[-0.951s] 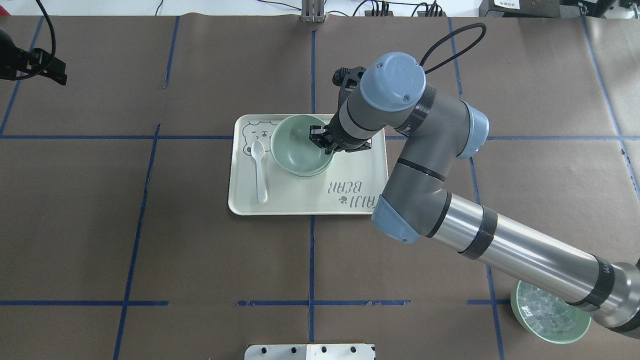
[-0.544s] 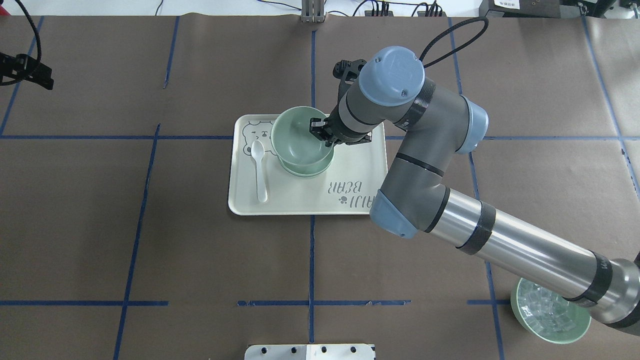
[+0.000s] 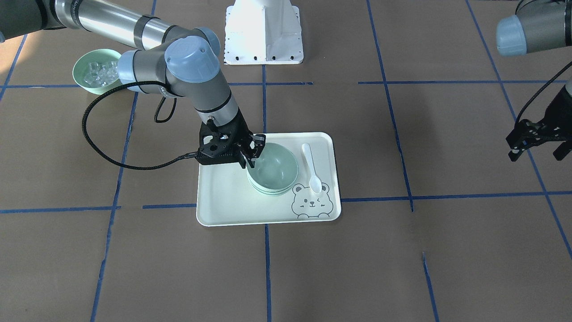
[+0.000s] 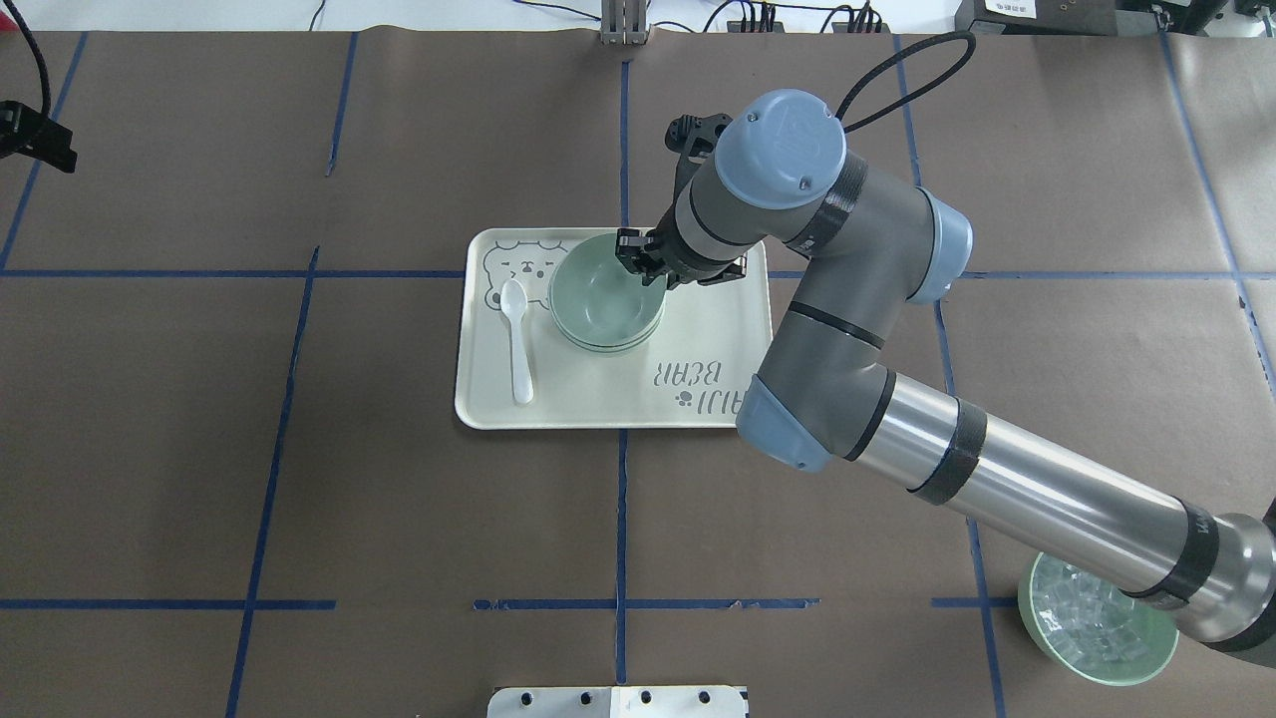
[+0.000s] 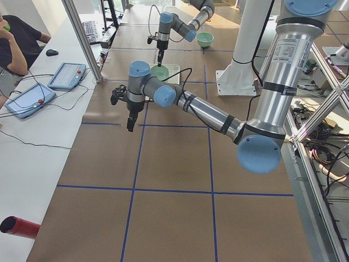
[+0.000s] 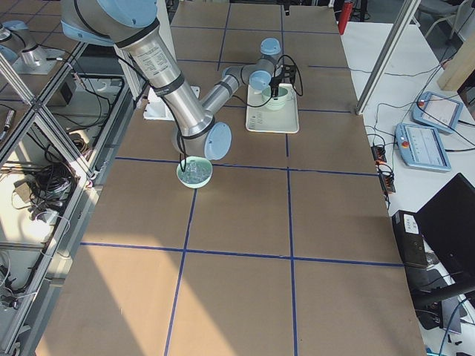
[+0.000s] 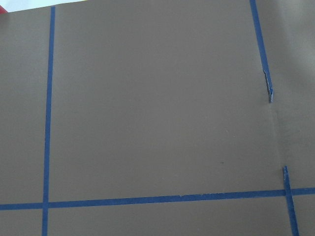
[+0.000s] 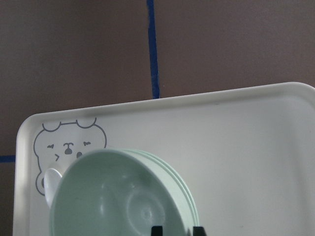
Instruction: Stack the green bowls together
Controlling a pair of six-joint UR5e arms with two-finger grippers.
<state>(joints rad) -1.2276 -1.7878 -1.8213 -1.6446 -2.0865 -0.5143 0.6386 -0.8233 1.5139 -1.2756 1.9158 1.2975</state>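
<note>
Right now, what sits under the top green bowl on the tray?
Nested green bowls, only their rims showing; their insides are covered. The stack rests on the tray.

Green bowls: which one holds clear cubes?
The lone pale green plastic bowl, far from the white bear-print tray; the stacked green bowls on it hold none.

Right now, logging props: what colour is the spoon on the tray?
The spoon is white; front-facing view.

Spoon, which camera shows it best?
Overhead exterior: the spoon lies whole, unobstructed, on the tray. Front-facing shows it whole too; right wrist only its tip behind the bowls; side views too small; left wrist nothing.
</note>
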